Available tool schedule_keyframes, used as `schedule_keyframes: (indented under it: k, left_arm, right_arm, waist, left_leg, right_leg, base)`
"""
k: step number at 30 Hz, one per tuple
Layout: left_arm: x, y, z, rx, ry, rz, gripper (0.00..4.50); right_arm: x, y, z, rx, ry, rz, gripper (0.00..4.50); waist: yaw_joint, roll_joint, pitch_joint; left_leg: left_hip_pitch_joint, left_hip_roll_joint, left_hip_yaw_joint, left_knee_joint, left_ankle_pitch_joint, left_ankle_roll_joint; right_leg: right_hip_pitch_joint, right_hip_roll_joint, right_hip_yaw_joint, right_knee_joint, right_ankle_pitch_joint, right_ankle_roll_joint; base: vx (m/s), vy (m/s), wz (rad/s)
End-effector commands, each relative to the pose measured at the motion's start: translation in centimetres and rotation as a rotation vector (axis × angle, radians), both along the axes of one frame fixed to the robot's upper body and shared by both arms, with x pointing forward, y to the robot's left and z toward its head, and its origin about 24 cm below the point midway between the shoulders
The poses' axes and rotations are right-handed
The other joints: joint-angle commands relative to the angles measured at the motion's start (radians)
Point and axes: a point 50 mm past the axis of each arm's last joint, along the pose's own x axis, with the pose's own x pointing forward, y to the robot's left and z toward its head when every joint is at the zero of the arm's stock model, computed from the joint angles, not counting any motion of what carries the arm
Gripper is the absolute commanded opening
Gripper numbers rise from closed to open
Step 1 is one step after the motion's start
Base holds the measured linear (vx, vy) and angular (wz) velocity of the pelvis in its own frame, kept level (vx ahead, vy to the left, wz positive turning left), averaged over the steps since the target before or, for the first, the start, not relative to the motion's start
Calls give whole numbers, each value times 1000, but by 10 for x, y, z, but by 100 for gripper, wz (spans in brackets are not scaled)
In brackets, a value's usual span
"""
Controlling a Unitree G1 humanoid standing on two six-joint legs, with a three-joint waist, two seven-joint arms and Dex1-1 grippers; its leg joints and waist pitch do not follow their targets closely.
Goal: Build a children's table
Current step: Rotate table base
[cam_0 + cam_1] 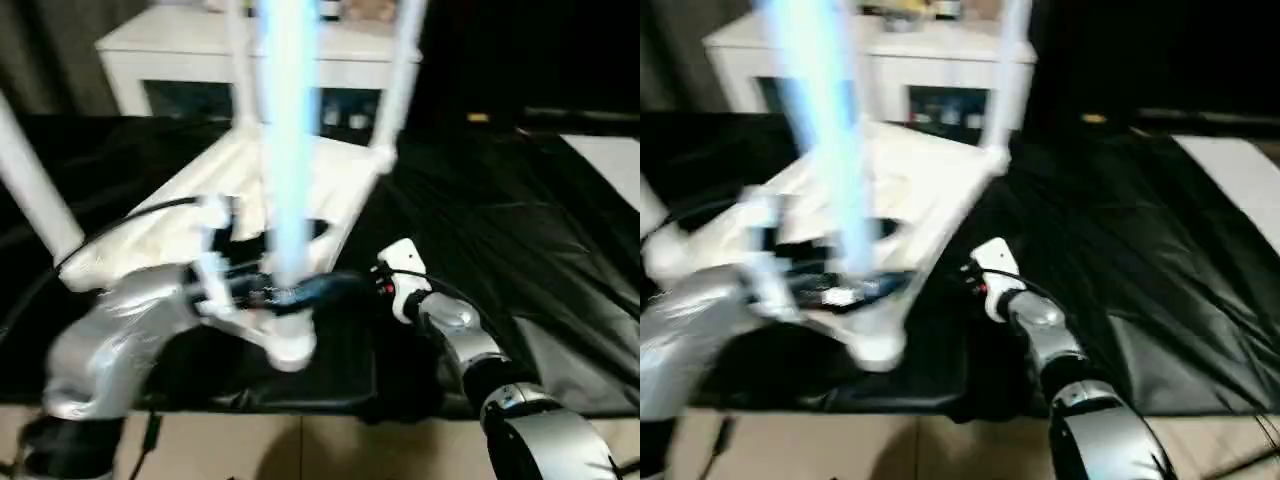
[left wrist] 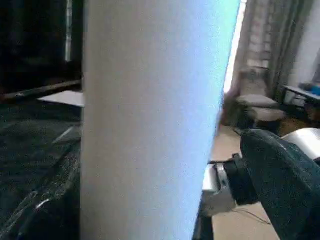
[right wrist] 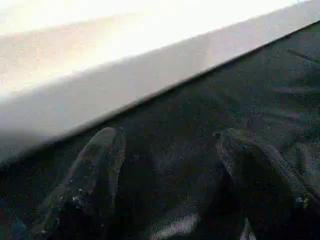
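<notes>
Your left gripper [image 1: 262, 292] sat at the near corner of the upturned table top [image 1: 205, 225], and a leg [image 1: 287, 150] stood upright right at it, its long axis vertical and its foot at the near corner socket [image 1: 290, 345]. In the left wrist view that leg [image 2: 150, 120] filled most of the picture with 1 dark finger [image 2: 280, 175] pressed beside it, so I judged the gripper closed on the leg, though motion blur hid the contact itself. At least 2 other legs [image 1: 400, 70] rose from the far sockets of the table top, and 1 more [image 1: 35, 190] from its left corner.

Your right gripper [image 3: 167, 180] was open and empty, its 2 fingers [image 3: 90, 175] spread over the black sheet [image 1: 500, 230], just beside the table top's right edge [image 3: 125, 85] and apart from it.

The coming move turned on the leg staying plumb over the near socket: the push ran straight down its axis, and the left arm, already on it, was the nearer one.
</notes>
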Motion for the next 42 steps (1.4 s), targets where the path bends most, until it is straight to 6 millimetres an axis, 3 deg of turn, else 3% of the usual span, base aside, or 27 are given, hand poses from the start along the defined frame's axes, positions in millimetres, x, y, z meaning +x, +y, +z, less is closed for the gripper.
schedule_keyframes:
  k: [1,2,3,9,11,14,15,16,18,23,30,34,38,41,42]
  left_arm:
    - [10,-15,-4,52,-33,-6,446]
    - [12,-19,-4,57,-45,-7,446]
    - [13,-20,-4,59,-48,-8,446]
    - [47,-39,-15,166,-105,170,446]
    - [53,-42,-17,187,-116,200,446]
    - [58,-46,-18,203,-139,236,446]
    - [62,-48,-19,216,-156,269,446]
    - [66,-51,-20,227,-169,300,446]
    - [70,-54,-20,224,-176,325,446]
    - [70,-61,-15,163,-174,296,446]
    - [57,-48,-27,176,-155,166,446]
    - [55,-25,-48,309,-157,149,446]
    - [55,-9,-60,399,-140,151,446]
    - [55,3,-71,485,-134,138,410]
    - [53,8,-75,516,-133,118,410]
  right_arm:
    - [4,11,9,33,-24,29,336]
    - [3,13,9,41,-23,38,336]
    - [3,14,9,43,-22,40,336]
    - [-2,22,8,85,-28,102,336]
    - [-2,20,8,87,-28,101,336]
    - [-2,16,8,88,-29,93,336]
    - [-1,12,8,86,-32,81,336]
    - [0,7,9,85,-35,64,336]
    - [2,-1,11,86,-46,35,336]
    - [10,-28,24,105,-96,-35,336]
    - [5,-62,35,86,-143,17,336]
    - [-7,-82,38,-20,-145,120,336]
    - [-17,-91,38,-103,-120,221,336]
    - [-27,-95,39,-145,-92,314,336]
    - [-32,-96,40,-165,-81,364,336]
  waist:
    - [3,10,-60]
    - [4,10,-60]
    - [2,9,-62]
    - [2,16,-69]
    - [-1,15,-69]
    - [2,14,-71]
    - [1,12,-71]
    - [5,20,-73]
    - [4,16,-70]
    - [8,19,-70]
    - [19,25,-68]
    - [24,34,-69]
    - [25,34,-67]
    - [26,32,-65]
    - [28,36,-66]
  left_leg:
    - [16,15,-20,-87,-474,-35]
    - [19,15,-19,-87,-472,-34]
    - [10,16,-21,-90,-444,-31]
    - [10,16,-15,-85,-392,-10]
    - [4,15,-17,-86,-384,-3]
    - [6,16,-16,-83,-369,2]
    - [7,16,-14,-82,-364,10]
    - [15,16,-11,-79,-365,10]
    - [11,16,-11,-80,-371,16]
    - [10,15,-10,-79,-377,29]
    - [11,18,-8,-78,-365,45]
    - [9,18,-8,-78,-346,45]
    - [7,17,-7,-78,-340,46]
    - [7,17,-7,-78,-349,49]
    - [8,18,-8,-79,-348,47]
  right_leg:
    - [28,-38,26,-92,-462,-162]
    - [27,-38,26,-94,-456,-166]
    - [37,-37,26,-86,-412,-177]
    - [45,-37,26,-77,-295,-225]
    - [50,-36,23,-77,-289,-228]
    - [50,-39,23,-77,-288,-234]
    - [49,-37,23,-80,-277,-241]
    - [45,-36,24,-80,-253,-251]
    - [50,-34,22,-76,-236,-264]
    - [51,-37,21,-82,-282,-257]
    - [48,-35,20,-84,-288,-256]
    - [51,-33,19,-83,-269,-252]
    - [52,-33,19,-82,-283,-246]
    - [50,-33,20,-87,-327,-221]
    - [50,-35,20,-87,-332,-218]
  base:
    - [0,0,0]
    - [0,0,0]
    - [0,0,0]
    - [0,0,0]
    - [0,0,0]
    - [0,0,0]
    - [0,0,0]
    - [0,0,0]
    - [0,0,0]
    - [0,0,0]
    - [0,0,0]
    - [0,0,0]
    - [0,0,0]
    - [0,0,0]
    - [0,0,0]
